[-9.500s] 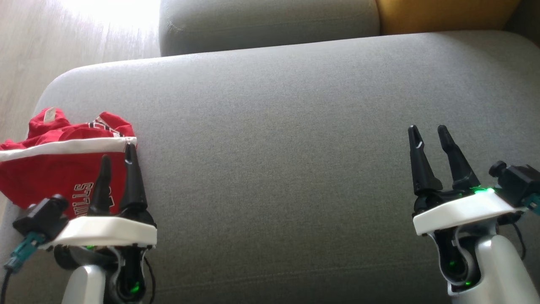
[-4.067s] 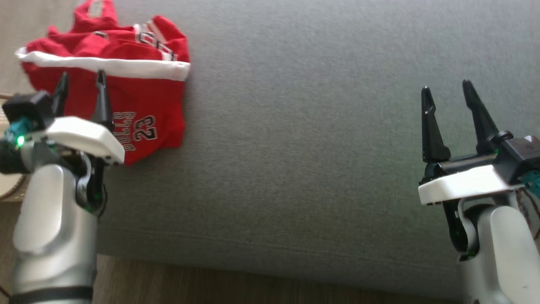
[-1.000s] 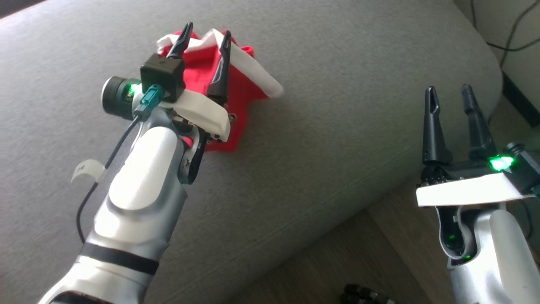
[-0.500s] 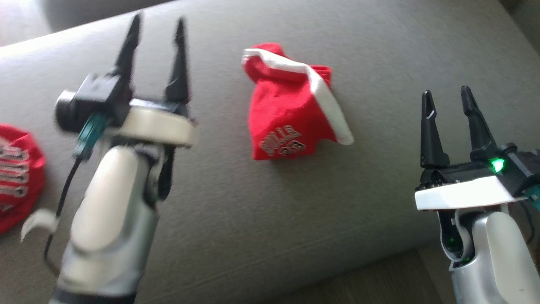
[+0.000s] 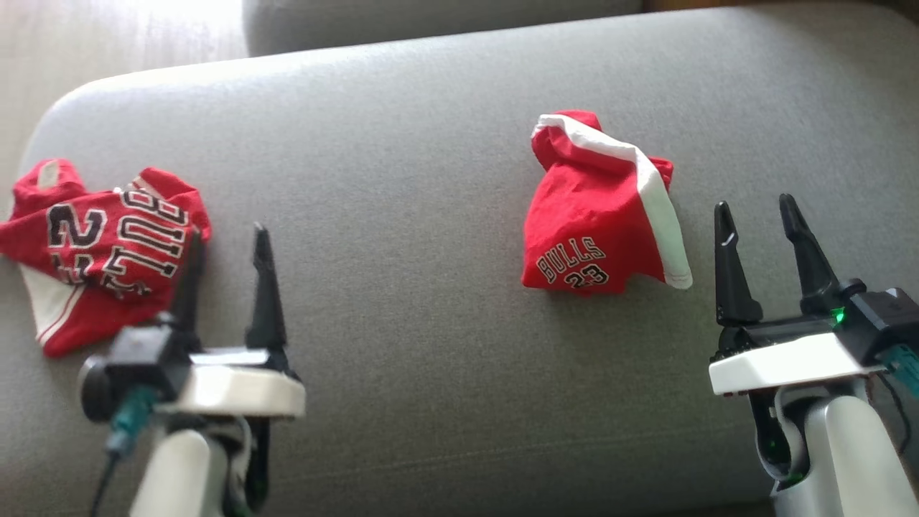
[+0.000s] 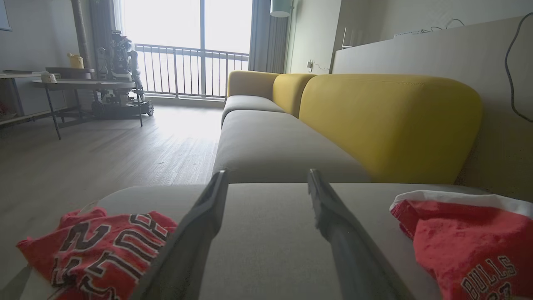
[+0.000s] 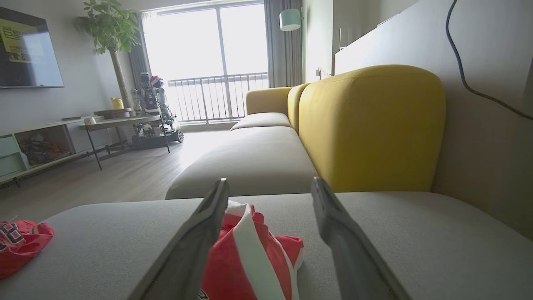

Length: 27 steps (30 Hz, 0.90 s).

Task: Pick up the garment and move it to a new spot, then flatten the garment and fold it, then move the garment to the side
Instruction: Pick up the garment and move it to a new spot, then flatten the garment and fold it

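On the grey sofa (image 5: 402,179), red shorts (image 5: 589,208) saying "BULLS 23" are lying right, a red jersey (image 5: 108,244) left, while the left gripper (image 5: 227,233) and right gripper (image 5: 752,205) are hanging open, empty.

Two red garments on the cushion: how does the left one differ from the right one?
The left garment carries large black-and-white lettering; the right garment has a small BULLS 23 print. The left lies spread and crumpled at the cushion's edge; the right stands bunched, with a broad white band. Both are red.
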{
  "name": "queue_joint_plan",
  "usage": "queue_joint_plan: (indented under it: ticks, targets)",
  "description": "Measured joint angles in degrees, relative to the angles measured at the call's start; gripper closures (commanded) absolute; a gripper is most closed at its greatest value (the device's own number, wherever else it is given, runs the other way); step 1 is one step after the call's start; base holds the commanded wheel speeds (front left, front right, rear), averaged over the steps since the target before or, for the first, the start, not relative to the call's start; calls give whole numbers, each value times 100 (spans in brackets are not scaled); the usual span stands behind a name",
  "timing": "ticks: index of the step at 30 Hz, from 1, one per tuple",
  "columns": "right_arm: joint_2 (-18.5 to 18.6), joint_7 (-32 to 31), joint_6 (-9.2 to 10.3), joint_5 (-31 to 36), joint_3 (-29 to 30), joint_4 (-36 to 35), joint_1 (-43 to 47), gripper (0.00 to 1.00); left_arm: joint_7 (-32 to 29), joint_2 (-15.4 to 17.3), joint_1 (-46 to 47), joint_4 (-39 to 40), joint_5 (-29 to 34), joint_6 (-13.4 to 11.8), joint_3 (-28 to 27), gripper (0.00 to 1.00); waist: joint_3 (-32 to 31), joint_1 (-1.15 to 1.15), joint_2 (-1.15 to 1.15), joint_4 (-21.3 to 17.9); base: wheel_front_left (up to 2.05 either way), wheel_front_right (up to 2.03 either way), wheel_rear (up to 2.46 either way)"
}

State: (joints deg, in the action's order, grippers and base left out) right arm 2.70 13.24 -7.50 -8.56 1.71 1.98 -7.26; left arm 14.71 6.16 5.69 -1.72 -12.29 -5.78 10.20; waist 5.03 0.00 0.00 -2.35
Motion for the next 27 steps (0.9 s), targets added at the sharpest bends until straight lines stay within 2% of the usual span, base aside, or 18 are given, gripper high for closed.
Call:
queue_joint_plan:
  ticks: [8,21,24,25,27]
  targets:
    - [0,1,0,0,-59,185,202,0,0,-277,-426,16,172,229,7,0,-141,0,0,110,0,0,0]
    - [0,4,0,-51,-108,334,201,0,0,-323,-427,113,214,333,-179,0,-235,0,0,72,0,0,0]
    - [0,1,0,-363,-74,666,191,0,0,-324,-431,112,211,327,-149,0,-215,0,0,69,0,0,0]
    - [0,-14,0,-113,-60,1013,191,0,0,-324,-430,78,212,328,-88,0,-177,0,0,89,0,0,0]
    - [-1,-12,0,-105,-60,1274,154,0,0,-330,-430,23,212,328,33,0,-138,0,0,134,0,0,0]
